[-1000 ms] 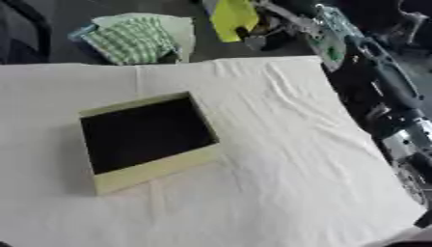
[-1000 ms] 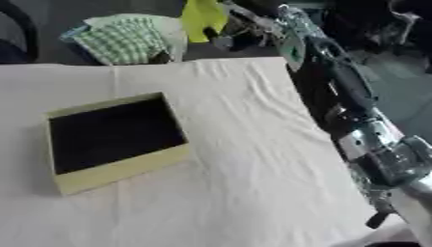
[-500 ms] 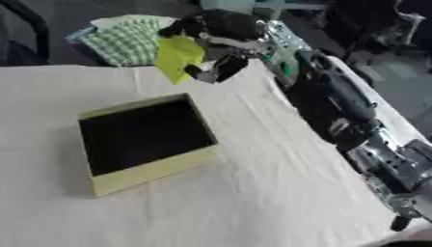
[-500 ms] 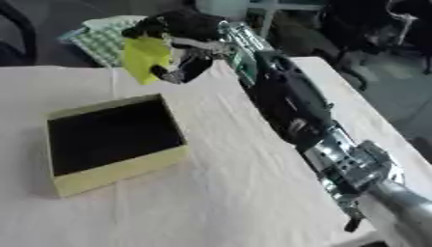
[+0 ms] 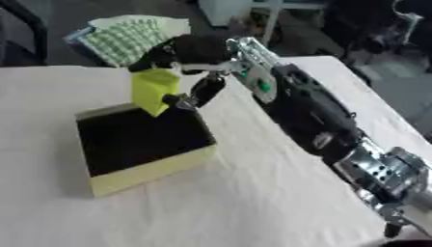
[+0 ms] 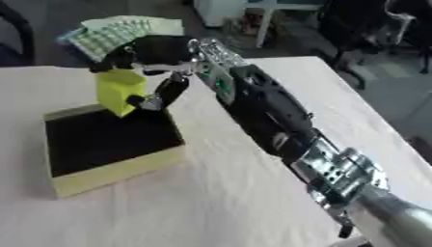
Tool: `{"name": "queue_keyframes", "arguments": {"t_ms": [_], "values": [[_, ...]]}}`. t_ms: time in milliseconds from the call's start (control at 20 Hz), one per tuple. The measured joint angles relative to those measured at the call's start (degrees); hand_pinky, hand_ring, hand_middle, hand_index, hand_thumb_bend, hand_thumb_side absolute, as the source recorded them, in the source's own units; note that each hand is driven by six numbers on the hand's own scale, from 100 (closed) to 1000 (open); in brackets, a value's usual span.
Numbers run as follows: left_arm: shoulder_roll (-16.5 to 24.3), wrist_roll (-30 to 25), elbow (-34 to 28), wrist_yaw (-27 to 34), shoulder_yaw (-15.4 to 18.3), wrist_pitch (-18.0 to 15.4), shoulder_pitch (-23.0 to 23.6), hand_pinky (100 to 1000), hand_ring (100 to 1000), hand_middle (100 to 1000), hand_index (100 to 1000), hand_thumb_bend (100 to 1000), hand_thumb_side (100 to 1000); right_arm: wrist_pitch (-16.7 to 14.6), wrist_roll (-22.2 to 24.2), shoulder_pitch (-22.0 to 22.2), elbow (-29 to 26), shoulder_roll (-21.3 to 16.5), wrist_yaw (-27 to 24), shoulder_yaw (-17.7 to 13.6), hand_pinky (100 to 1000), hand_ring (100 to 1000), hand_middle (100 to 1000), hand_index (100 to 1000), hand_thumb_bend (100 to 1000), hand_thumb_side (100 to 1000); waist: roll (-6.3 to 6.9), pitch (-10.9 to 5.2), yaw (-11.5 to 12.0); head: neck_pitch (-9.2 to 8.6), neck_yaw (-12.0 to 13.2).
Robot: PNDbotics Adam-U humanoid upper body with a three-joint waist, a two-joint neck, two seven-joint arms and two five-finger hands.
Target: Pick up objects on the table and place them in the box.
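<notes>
The robot's right hand (image 5: 190, 53), black with silver joints, reaches in from the lower right along a long dark arm (image 5: 312, 116) and hangs over the far edge of a shallow square box (image 5: 139, 144) with pale yellow-green walls and a black inside. Its fingers and thumb are curled round a bright yellow-green block-like object (image 5: 155, 90), pinching it from above and from the right side, so the object is held upright in the air. The lower end of that object sits just above the box's far rim, near the far right corner, and whether it touches the rim cannot be told. The box lies on a table covered with a wrinkled cream-white cloth (image 5: 253, 202), turned slightly askew to the table's edges, and its black bottom shows nothing inside. Beyond the table's far edge, behind the hand, lies a green-and-white checked cloth bundle (image 6: 114, 31). The left hand shows in neither view.
</notes>
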Motion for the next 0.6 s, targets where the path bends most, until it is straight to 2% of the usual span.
{"name": "queue_keyframes", "arguments": {"t_ms": [300, 400, 450, 500, 550, 600], "values": [[-0.02, -0.26, 0.0, 0.01, 0.0, -0.1, 0.0, 700, 530, 508, 776, 104, 929, 1.97, 1.97, 1.41, -0.96, 1.95, 0.02, 1.93, 712, 804, 508, 1000, 100, 308, 0.16, 0.02, -0.24, 0.0, -0.18], [-0.03, -0.31, 0.0, 0.01, 0.0, -0.12, 0.0, 699, 530, 508, 777, 105, 930, 2.35, 2.35, 1.56, -1.03, 2.39, 0.25, 2.3, 722, 796, 581, 1000, 100, 319, 0.25, 0.07, -0.34, 0.0, -0.28], [-0.03, -0.33, 0.0, 0.01, 0.0, -0.12, 0.0, 699, 530, 508, 777, 105, 930, 2.49, 2.49, 1.66, -1.13, 2.56, 0.55, 2.5, 735, 798, 648, 1000, 100, 333, 0.29, 0.09, -0.36, 0.0, -0.31], [-0.04, -0.35, 0.0, 0.0, 0.0, -0.11, 0.0, 699, 530, 508, 777, 105, 930, 2.61, 2.61, 1.88, -1.25, 2.77, 0.94, 2.59, 737, 799, 661, 1000, 100, 336, 0.31, 0.1, -0.39, 0.0, -0.33], [-0.04, -0.38, 0.0, -0.01, 0.0, -0.07, 0.0, 699, 530, 508, 777, 104, 930, 2.67, 2.67, 2.05, -1.33, 2.85, 1.5, 2.7, 749, 804, 724, 1000, 100, 357, 0.33, 0.12, -0.4, 0.0, -0.34], [-0.04, -0.4, 0.0, -0.04, 0.0, -0.05, 0.0, 699, 530, 508, 777, 104, 931, 2.73, 2.73, 2.08, -1.43, 2.86, 2.12, 2.78, 753, 807, 745, 1000, 100, 360, 0.38, 0.17, -0.41, 0.0, -0.35]]}}
